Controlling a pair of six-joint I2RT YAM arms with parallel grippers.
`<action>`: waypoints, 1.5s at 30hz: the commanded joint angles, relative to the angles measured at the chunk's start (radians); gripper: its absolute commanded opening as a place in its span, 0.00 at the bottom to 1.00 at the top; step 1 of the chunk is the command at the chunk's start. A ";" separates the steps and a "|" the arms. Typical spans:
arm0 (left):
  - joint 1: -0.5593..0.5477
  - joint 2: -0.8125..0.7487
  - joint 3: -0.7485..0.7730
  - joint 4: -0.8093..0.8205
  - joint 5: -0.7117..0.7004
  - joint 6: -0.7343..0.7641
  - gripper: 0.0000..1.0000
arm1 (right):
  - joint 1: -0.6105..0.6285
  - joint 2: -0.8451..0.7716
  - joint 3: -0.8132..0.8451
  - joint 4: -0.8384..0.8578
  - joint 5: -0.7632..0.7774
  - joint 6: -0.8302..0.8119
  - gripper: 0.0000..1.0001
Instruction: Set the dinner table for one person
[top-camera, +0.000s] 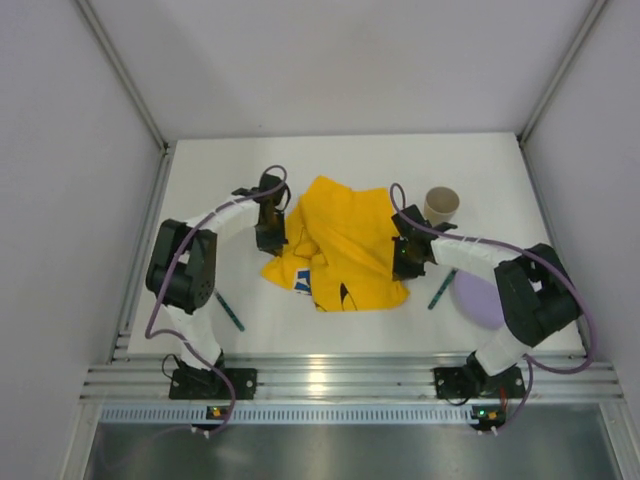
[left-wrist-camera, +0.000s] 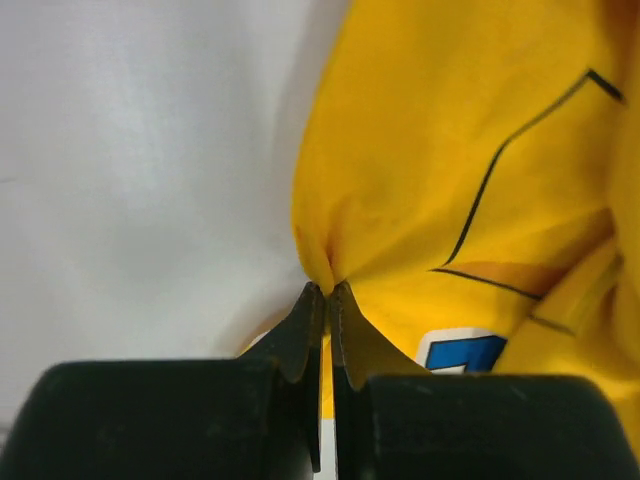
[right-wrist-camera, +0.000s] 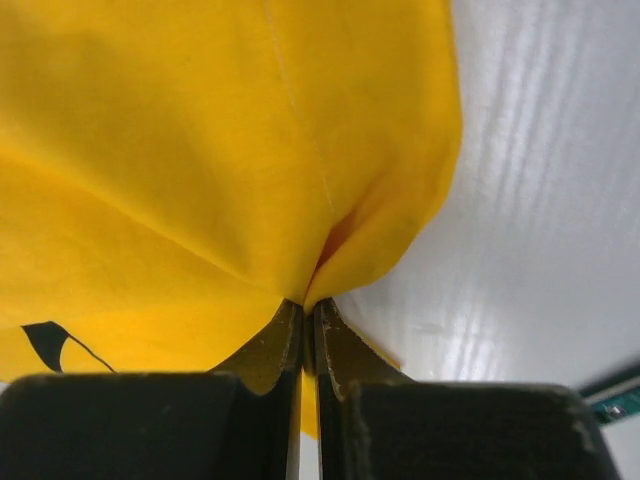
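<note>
White walls close in on three sides of the dinner table (top-camera: 220, 170), a matte white top that fills the middle of the overhead view. Its ribbed aluminium rail (top-camera: 320, 382) runs across the lower part of that frame. At the centre of the table lies a yellow cloth mat (top-camera: 345, 250) with blue and black print, rumpled and bunched rather than flat.

The left gripper (left-wrist-camera: 328, 290) sits at the cloth's left edge. The left wrist view shows its jaws pressed together on a pinch of the yellow fabric at centre frame. The right gripper (right-wrist-camera: 308, 305) is at the cloth's right edge, likewise clamped tight on a fold of the fabric.

To the upper right of the cloth, just beside the right arm, a paper cup (top-camera: 441, 205) stands upright. A purple plate (top-camera: 475, 300) lies at the lower right, partly hidden under the right arm, with a teal utensil (top-camera: 441, 290) just beside it. A second teal utensil (top-camera: 230, 312) lies at the lower left, near the left arm.
</note>
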 joint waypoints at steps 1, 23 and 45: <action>0.109 -0.135 -0.046 -0.067 -0.084 0.041 0.00 | -0.019 -0.077 0.002 -0.134 0.142 0.000 0.00; 0.099 -0.559 -0.297 -0.180 -0.117 -0.206 0.86 | -0.004 -0.214 0.070 -0.396 0.133 0.012 0.92; 0.102 0.290 0.463 -0.064 0.056 0.050 0.73 | -0.050 0.485 0.909 -0.413 0.051 -0.223 0.91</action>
